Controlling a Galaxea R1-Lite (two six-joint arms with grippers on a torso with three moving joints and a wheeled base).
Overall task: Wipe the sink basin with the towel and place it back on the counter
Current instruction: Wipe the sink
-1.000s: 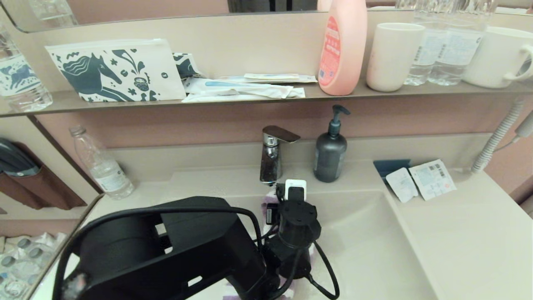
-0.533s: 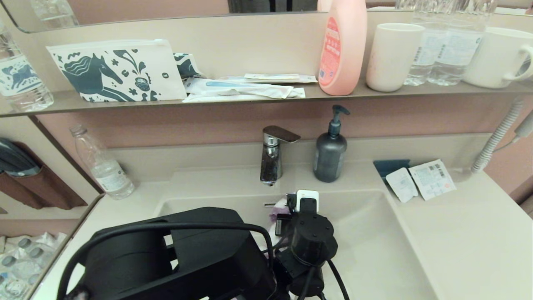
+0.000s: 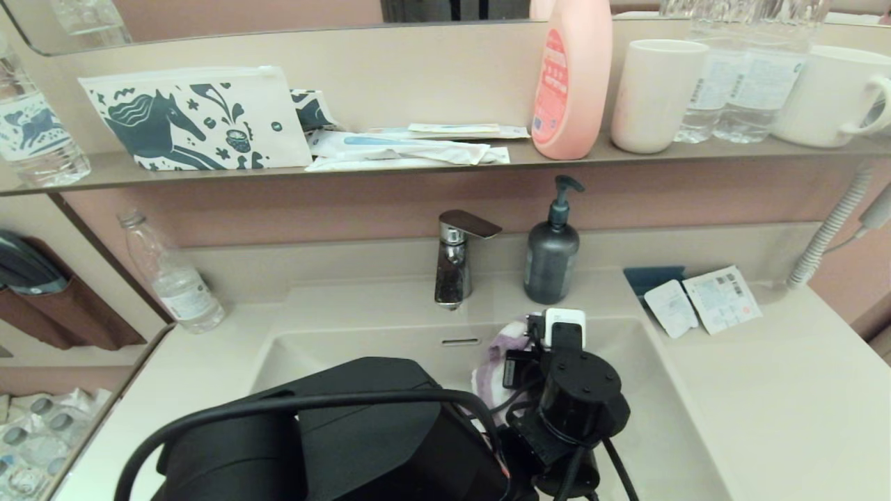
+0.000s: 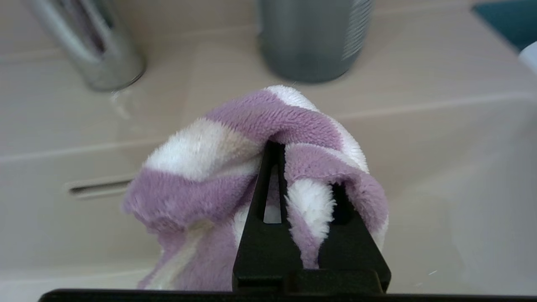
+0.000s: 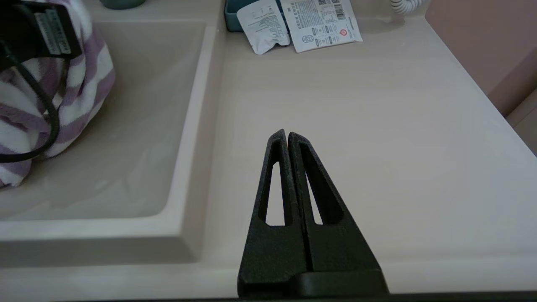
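The towel (image 4: 251,167) is pinched between the closed fingers of the left gripper (image 4: 308,167), bunched into a striped lilac and white bundle. In the head view it is seen at lower centre of the frame, inside the sink basin (image 3: 647,417), below the tap (image 3: 456,254) and the grey soap bottle (image 3: 551,250). The right gripper (image 5: 287,136) is held over the bare counter (image 5: 377,126), its fingers pressed together on nothing.
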